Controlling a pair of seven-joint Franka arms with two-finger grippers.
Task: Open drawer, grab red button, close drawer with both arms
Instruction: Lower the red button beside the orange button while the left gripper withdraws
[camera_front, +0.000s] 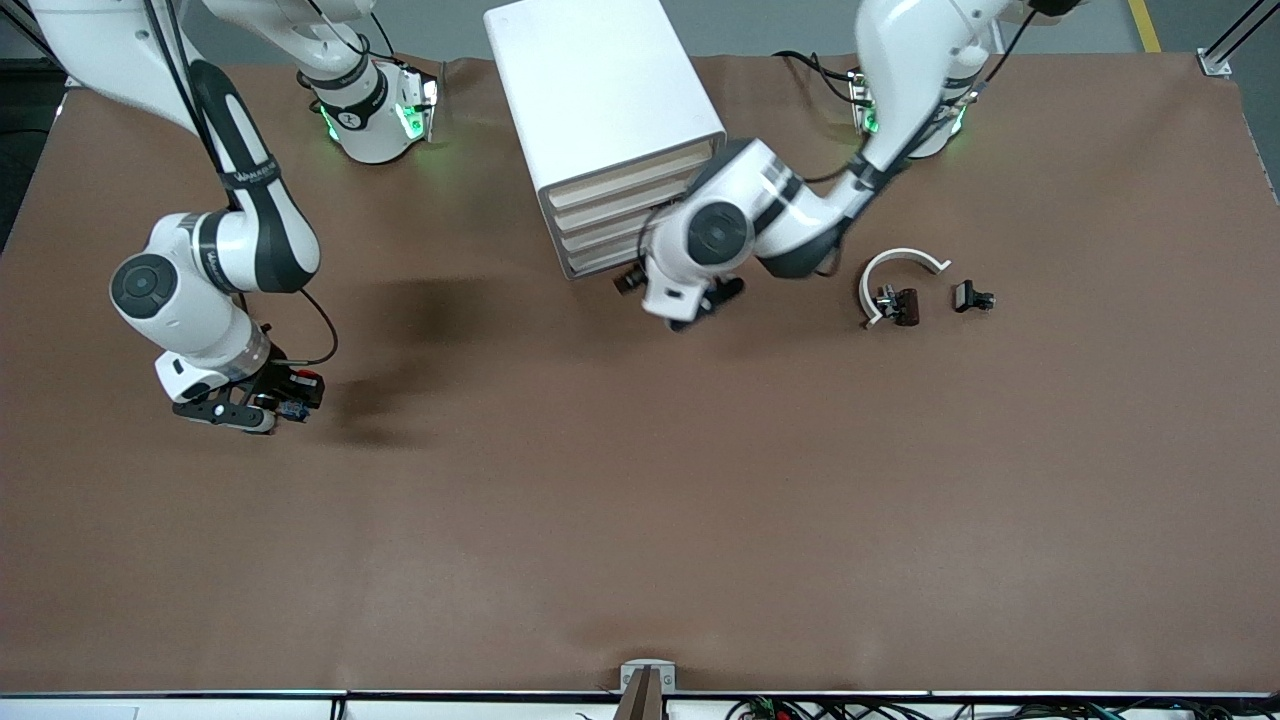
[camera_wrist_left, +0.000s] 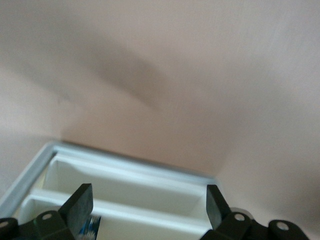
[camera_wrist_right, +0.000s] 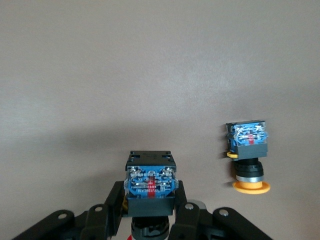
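Right gripper (camera_front: 262, 405) sits low over the table (camera_front: 640, 520) toward the right arm's end, and I see its fingers pinching the button (camera_wrist_right: 150, 182) by its black-and-blue body; in the front view a bit of red cap shows just beside the fingers. So the button is out of the cabinet and in my right claw. The right wrist view also shows a second button with a yellow-orange cap (camera_wrist_right: 248, 157) lying on the table near the held one. That one is not my target.

Left gripper (camera_front: 690, 300) hangs in front of the white drawer cabinet (camera_front: 610, 120), at the lower drawers (camera_front: 630, 215). In the left wrist view its fingers (camera_wrist_left: 80, 205) are spread wide with nothing between them, and white drawer edges fill the space past the tips. From the front, all drawer fronts look about flush. I cannot tell whether one is slightly out.

My read on progress: opening and grabbing look done, and the closing push is either in hand or just finished, with the left arm placed for it.

Toward the left arm's end of the table lie a white curved piece (camera_front: 895, 275), a dark part (camera_front: 900, 305) at its open side and a small black part (camera_front: 972, 297), all untouched.
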